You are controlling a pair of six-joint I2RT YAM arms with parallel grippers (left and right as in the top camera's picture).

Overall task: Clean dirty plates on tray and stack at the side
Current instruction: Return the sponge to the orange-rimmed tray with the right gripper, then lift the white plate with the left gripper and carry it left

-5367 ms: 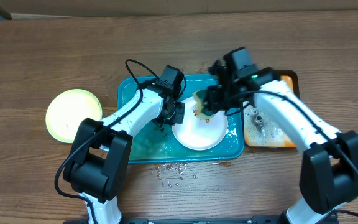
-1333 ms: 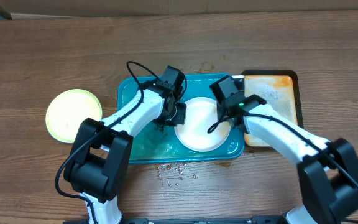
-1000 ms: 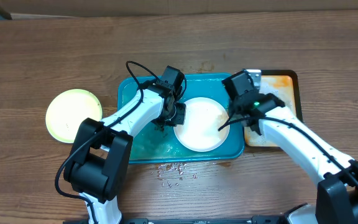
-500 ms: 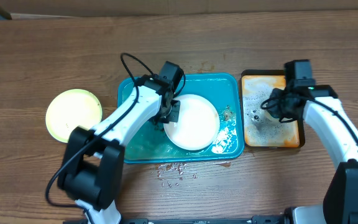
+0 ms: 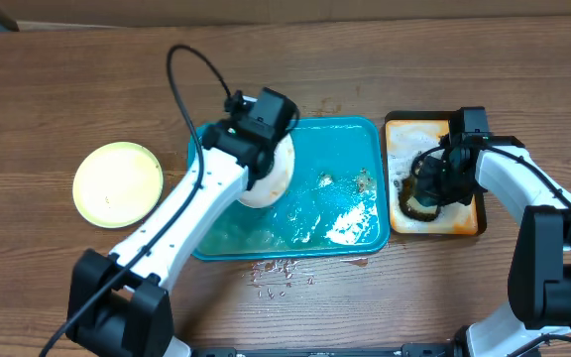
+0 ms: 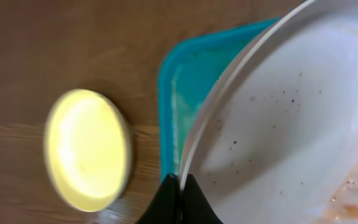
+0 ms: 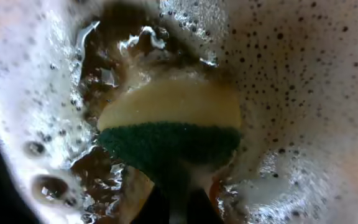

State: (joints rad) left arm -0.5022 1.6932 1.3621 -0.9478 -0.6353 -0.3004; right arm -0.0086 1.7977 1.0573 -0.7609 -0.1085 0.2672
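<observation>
My left gripper (image 6: 180,188) is shut on the rim of a white plate (image 6: 291,112), which still shows an orange-brown smear and dark specks. In the overhead view that plate (image 5: 274,177) hangs tilted over the left part of the teal tray (image 5: 335,203). The tray is wet, with foam and crumbs in it. A pale yellow-green plate (image 5: 117,183) lies on the table to the left of the tray, also visible as the yellow-green plate (image 6: 89,149) in the left wrist view. My right gripper (image 5: 429,186) is shut on a yellow-and-green sponge (image 7: 173,127) pressed into foamy brown water.
The narrow orange tray (image 5: 434,134) with foam stands right of the teal tray, almost touching it. Scattered water drops lie on the wooden table in front of the teal tray.
The left gripper has lifted the white plate off the tray floor and carried it left, tilted. The right gripper has gone down into the orange tray's foam with the sponge.
</observation>
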